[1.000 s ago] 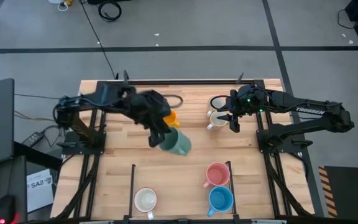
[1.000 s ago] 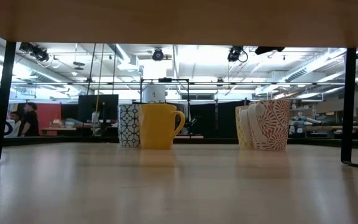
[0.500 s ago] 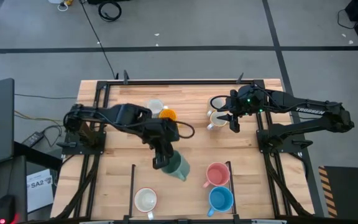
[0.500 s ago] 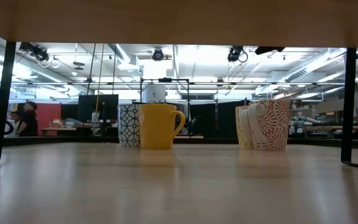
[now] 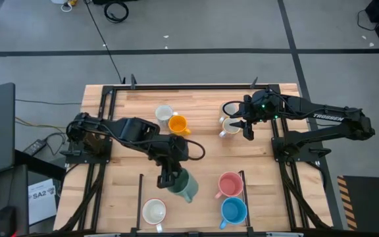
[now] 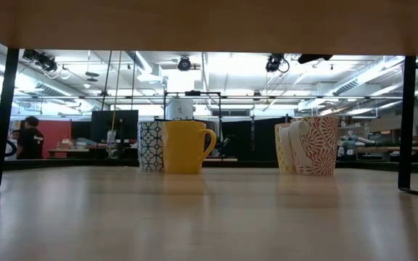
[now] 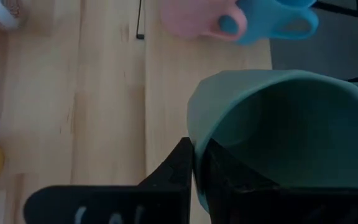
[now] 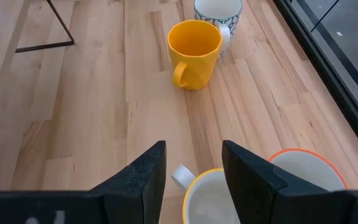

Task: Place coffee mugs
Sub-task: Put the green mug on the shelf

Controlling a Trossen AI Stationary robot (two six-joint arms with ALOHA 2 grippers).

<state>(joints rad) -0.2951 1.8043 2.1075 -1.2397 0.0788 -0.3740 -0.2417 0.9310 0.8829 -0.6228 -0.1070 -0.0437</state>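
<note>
My left gripper (image 5: 170,175) is shut on a dark green mug (image 5: 184,186), mid-table toward the near edge, left of a pink mug (image 5: 229,184) and a blue mug (image 5: 233,210). A white mug (image 5: 154,212) stands near the front edge. An orange mug (image 5: 177,124) and a patterned white mug (image 5: 164,114) stand at the far middle. My right gripper (image 8: 191,165) hovers open above a yellow-rimmed white mug (image 8: 213,199) and an orange-rimmed mug (image 8: 300,171) at the far right, touching neither. My left gripper pinches the green mug's rim wall (image 7: 196,146), one finger (image 7: 179,171) outside the mug and one finger (image 7: 225,180) inside it. The fingers slant down from the table's left-far side. The mug hangs tilted below them, its mouth turned toward the wrist, seemingly clear of the table.
Two thin black bars (image 5: 140,191) (image 5: 242,187) run along the near half of the wooden table (image 5: 124,164). Black frame legs (image 6: 2,116) stand at the table's sides. Bare wood lies between the green mug and the white mug near the front.
My left gripper has carried the green mug from beside the orange mug toward the table's near edge and slightly down, rolling a little, and stays shut. The mug is still tilted in the hold. The orange mug and the patterned mug, half covered before, now show in full.
</note>
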